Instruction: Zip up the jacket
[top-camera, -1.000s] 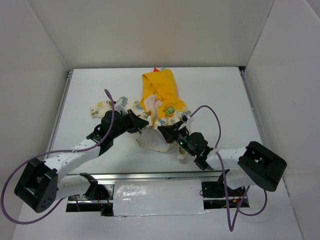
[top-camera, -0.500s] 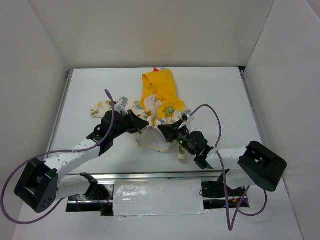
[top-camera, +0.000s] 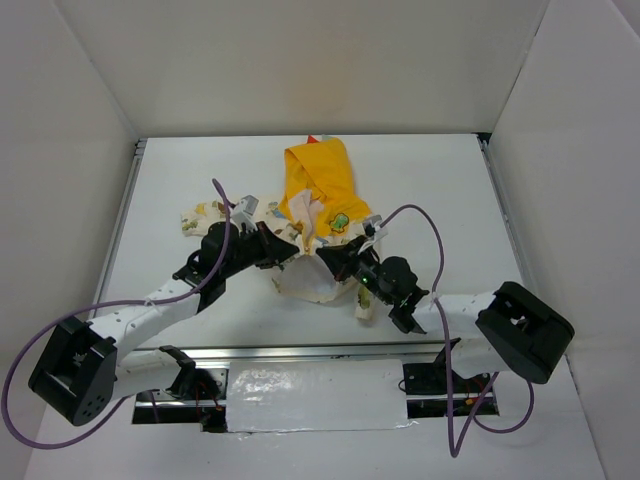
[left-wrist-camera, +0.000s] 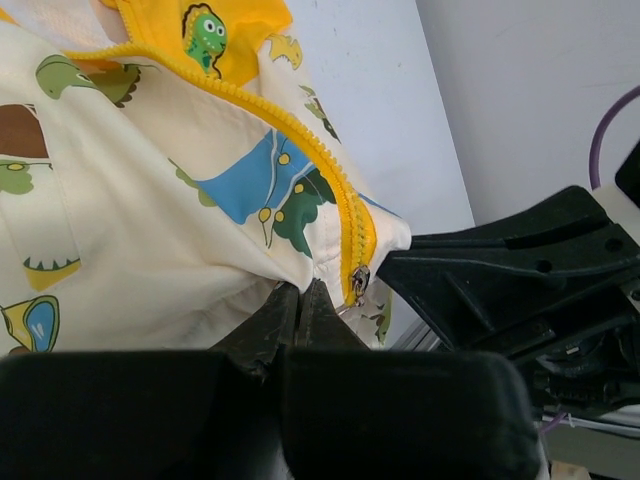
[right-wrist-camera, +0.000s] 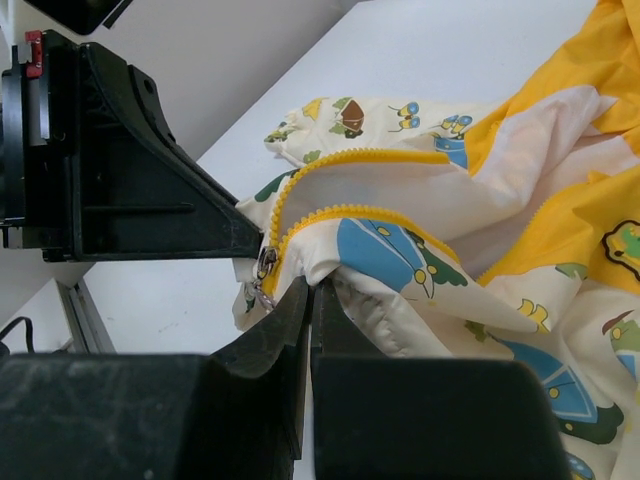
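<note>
Since a second ago the right arm (top-camera: 470, 305) has crept slightly up and left, its purple cable (top-camera: 432, 228) swinging with it, and the hem it holds has shifted a touch; the left arm has shifted slightly too.

On the white surface (top-camera: 440, 190) the jacket (top-camera: 318, 200) lies near the middle, yellow hood toward the far wall, its lower front lifted and bunched between the two arms. The left fingers (left-wrist-camera: 272, 322) are clenched on cream fabric at the hem, just beside the bottom of the zipper (left-wrist-camera: 300, 130). The right fingers (right-wrist-camera: 285, 322) are likewise clenched on fabric right under the zipper's lower end. The slider (right-wrist-camera: 267, 262) sits at the very bottom, with the two rows of teeth parting above it.

My worry is that neither pinch looks to be on the slider's tab, only on cloth next to it, so a pull could drag the jacket without running the zip. The thin fabric may slip free, or bunch under the slider and jam it. Both sets of fingers crowd one spot and could knock each other.
</note>
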